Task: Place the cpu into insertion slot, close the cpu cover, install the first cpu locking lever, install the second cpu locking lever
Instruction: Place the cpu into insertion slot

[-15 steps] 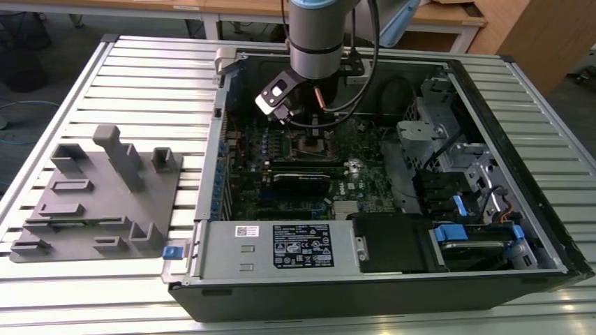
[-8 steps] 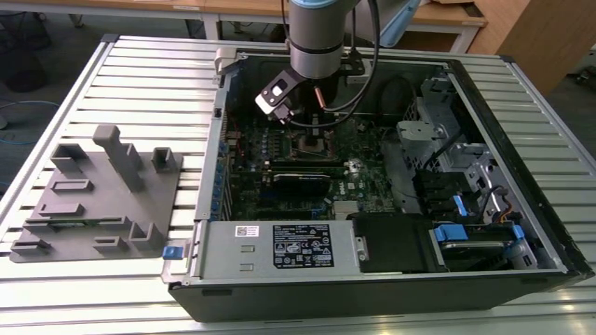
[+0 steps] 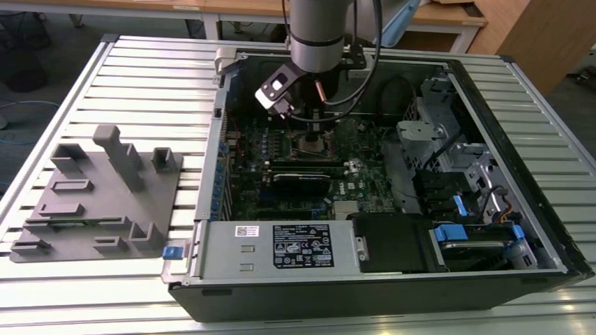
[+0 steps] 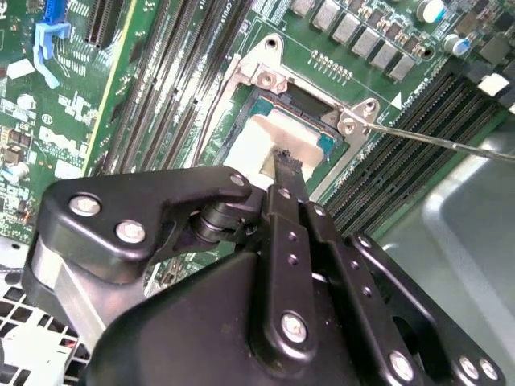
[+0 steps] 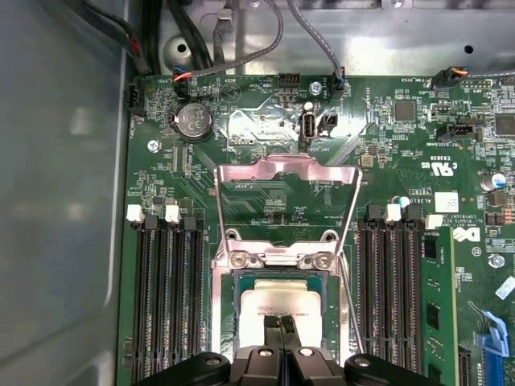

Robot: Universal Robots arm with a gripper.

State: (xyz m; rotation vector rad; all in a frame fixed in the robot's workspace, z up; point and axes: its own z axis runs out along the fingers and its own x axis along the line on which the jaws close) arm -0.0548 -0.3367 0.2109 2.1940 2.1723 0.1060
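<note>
The cpu point(image 5: 282, 299), a square chip with a pale silver top, lies in the insertion slot point(image 5: 228, 310) on the green board. The cpu cover point(image 5: 287, 167), a thin metal frame with a large window, is swung open and lies back from the slot on its hinge. My gripper point(image 5: 282, 326) hangs just over the chip's top with its two black fingertips together and nothing between them. In the second wrist view the gripper point(image 4: 283, 158) is over the cpu point(image 4: 269, 129). A thin wire locking lever point(image 4: 451, 145) stands free beside the slot. In the exterior view the gripper point(image 3: 300, 117) reaches into the open computer case point(image 3: 216, 105).
Rows of long black memory slots point(image 5: 165, 297) flank the socket on both sides. A coin battery point(image 5: 191, 121) and cables point(image 5: 241, 48) lie beyond the open cover. A grey fixture plate point(image 3: 98, 195) sits on the slatted table at the exterior view's left. Drive cages point(image 3: 456, 160) fill the case's other side.
</note>
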